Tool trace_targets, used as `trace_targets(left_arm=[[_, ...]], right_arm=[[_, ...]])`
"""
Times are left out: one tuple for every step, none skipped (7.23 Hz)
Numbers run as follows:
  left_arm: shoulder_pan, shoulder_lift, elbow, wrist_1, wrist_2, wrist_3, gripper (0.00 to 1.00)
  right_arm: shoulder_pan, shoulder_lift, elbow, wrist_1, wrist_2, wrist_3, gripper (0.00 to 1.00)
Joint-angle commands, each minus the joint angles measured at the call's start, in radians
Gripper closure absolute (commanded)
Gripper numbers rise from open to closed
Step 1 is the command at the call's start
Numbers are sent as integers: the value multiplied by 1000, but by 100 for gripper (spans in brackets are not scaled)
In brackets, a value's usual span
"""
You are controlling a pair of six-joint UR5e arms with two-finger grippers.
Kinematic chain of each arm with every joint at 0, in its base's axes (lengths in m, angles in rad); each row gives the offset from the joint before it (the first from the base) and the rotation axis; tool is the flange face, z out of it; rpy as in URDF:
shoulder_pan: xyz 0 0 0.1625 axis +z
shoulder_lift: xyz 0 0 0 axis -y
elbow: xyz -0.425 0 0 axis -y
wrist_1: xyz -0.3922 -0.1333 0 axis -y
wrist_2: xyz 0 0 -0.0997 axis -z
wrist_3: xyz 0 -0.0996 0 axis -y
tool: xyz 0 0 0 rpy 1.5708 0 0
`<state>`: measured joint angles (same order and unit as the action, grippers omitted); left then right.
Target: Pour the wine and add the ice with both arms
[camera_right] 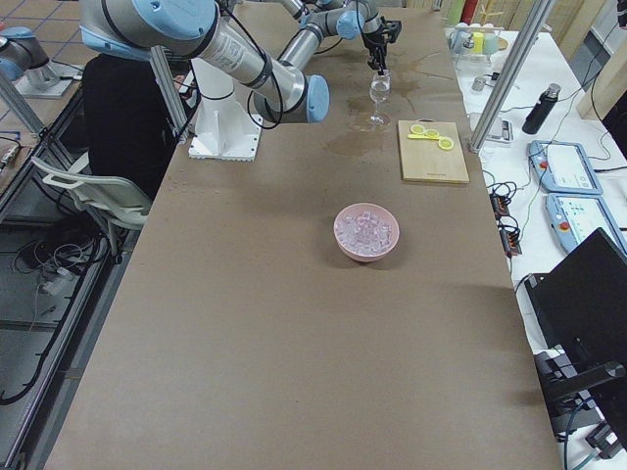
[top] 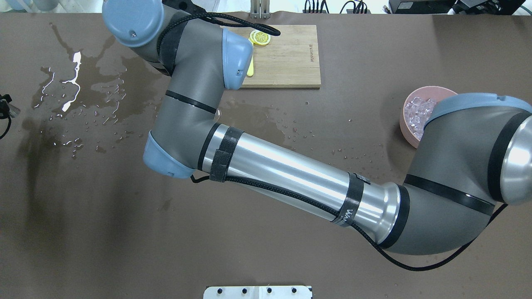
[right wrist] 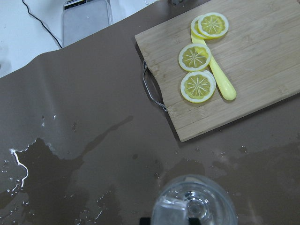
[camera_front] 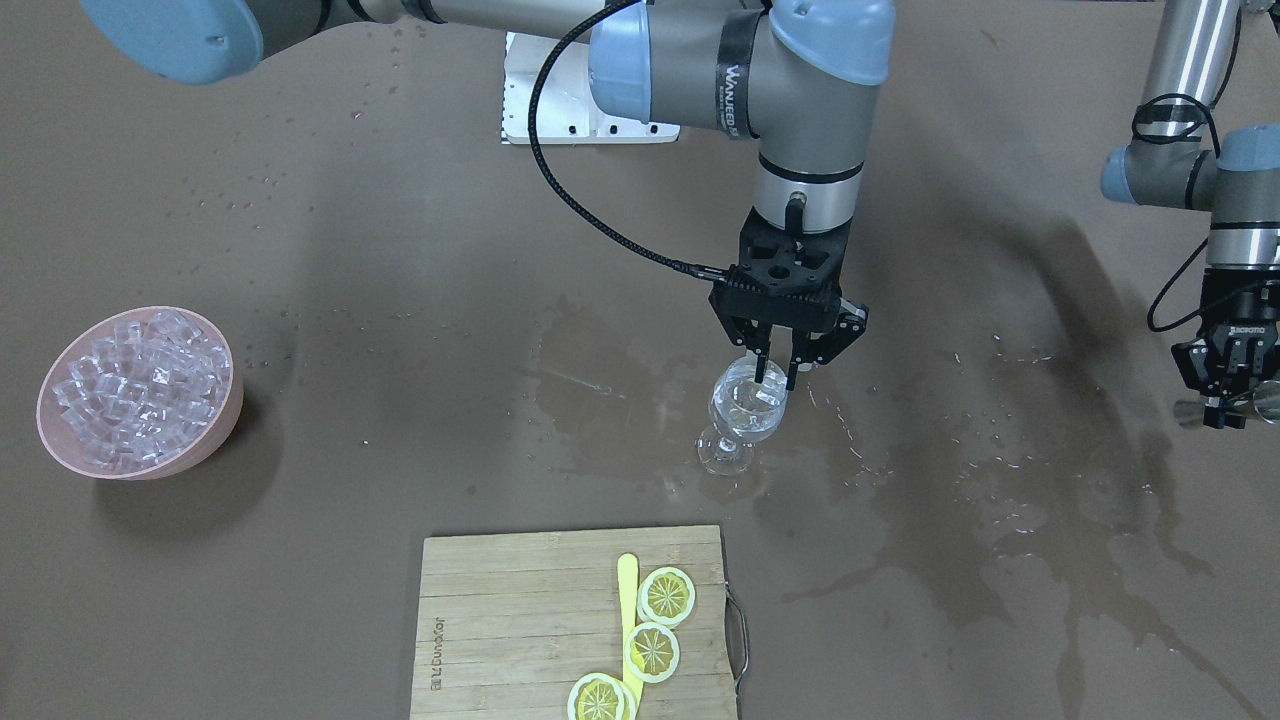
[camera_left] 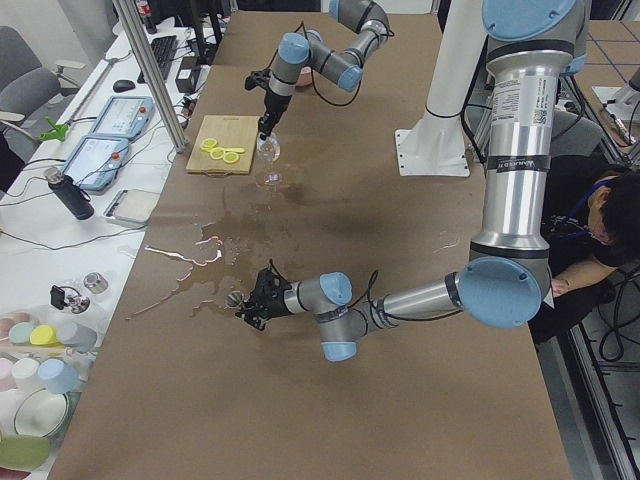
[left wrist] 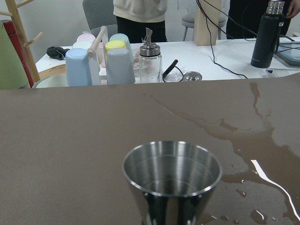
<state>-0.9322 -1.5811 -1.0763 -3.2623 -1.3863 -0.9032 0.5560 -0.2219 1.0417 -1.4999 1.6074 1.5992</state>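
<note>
A stemmed wine glass (camera_front: 738, 425) stands mid-table on a wet patch. My right gripper (camera_front: 777, 379) hangs just over its mouth, opening to let one clear ice cube (right wrist: 168, 209) fall into the glass. Whether the glass holds clear wine, I cannot tell. More ice (camera_front: 140, 390) fills a pink bowl (camera_front: 234, 405), far from the glass. My left gripper (camera_front: 1225, 412) is over the table, shut on a steel jigger (left wrist: 172, 173). The jigger is tipped far over and looks empty.
A bamboo board (camera_front: 520, 620) with lemon slices (camera_front: 667, 595) and a yellow knife (camera_front: 628, 585) lies near the glass. Spilled water (camera_front: 1000, 490) streaks the table between the glass and the left gripper. The right arm (top: 282, 170) stretches across the table. A white mount (camera_front: 560, 110) sits at the robot's edge.
</note>
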Motion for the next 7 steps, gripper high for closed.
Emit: trace_targets(left_arm=[[26, -5, 4, -2, 22, 1, 87], [32, -5, 2, -4, 24, 1, 87], [36, -5, 2, -4, 23, 0, 86], [41, -5, 4, -2, 23, 0, 87], [49, -7, 4, -2, 21, 0, 87], [49, -7, 6, -2, 20, 0, 87], [49, -7, 9, 0, 15, 0, 86]], right_arm=[[5, -1, 3, 1, 2, -2, 0], [19, -1, 6, 1, 9, -4, 0], [50, -1, 35, -2, 46, -28, 0], [106, -17, 65, -6, 127, -54, 0], [170, -87, 143, -11, 182, -123, 0], [239, -211, 252, -10, 225, -219, 0], [308, -319, 330, -8, 282, -304, 0]])
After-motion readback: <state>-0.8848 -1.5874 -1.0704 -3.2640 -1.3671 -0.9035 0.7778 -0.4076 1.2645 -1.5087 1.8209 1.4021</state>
